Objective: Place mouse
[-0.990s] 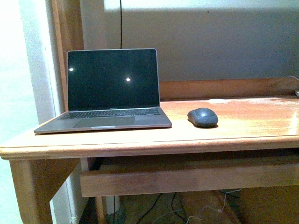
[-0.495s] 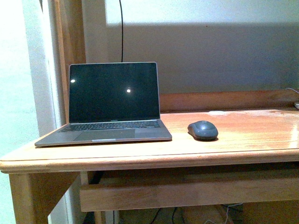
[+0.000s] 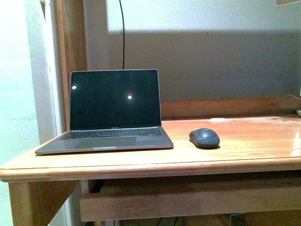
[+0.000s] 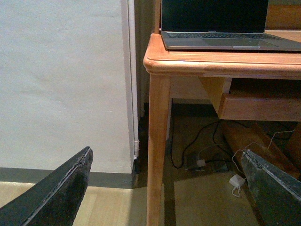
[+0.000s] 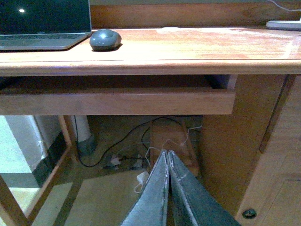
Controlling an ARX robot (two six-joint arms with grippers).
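Mouse: the mouse [image 3: 204, 138] lies flat on the desk [image 3: 254, 141], just to the right of the laptop [image 3: 113, 113], near it but not touching; nothing holds it.
Laptop: open, screen dark, standing at the left end of the desk with its front edge close to the desk's front rim.
Left gripper: the left gripper [image 4: 164, 188] is spread wide and carries nothing; it hangs low, below the desk top and beyond the laptop's side of the desk, beside the desk leg [image 4: 157, 150].
Right gripper: the right gripper [image 5: 168, 188] has its fingers pressed together with nothing between them; it sits below the desk top, in front of the drawer [image 5: 117, 101], well apart from the mouse.
Stage, as I judge it: the mouse looks already set down next to the laptop, so little or nothing seems left but to keep clear.
Risk, bumping the desk: both arms sit under the level of the desk rim; rising straight up could knock the rim or the drawer front and jolt the mouse.
Risk, sliding: the mouse is smooth and light, so a nudge could push it against the laptop.
Risk, cables: loose cables [image 5: 141, 160] lie on the floor under the desk; a low sweep could snag them.
Unknown: whether this spot is the intended one cannot be told.
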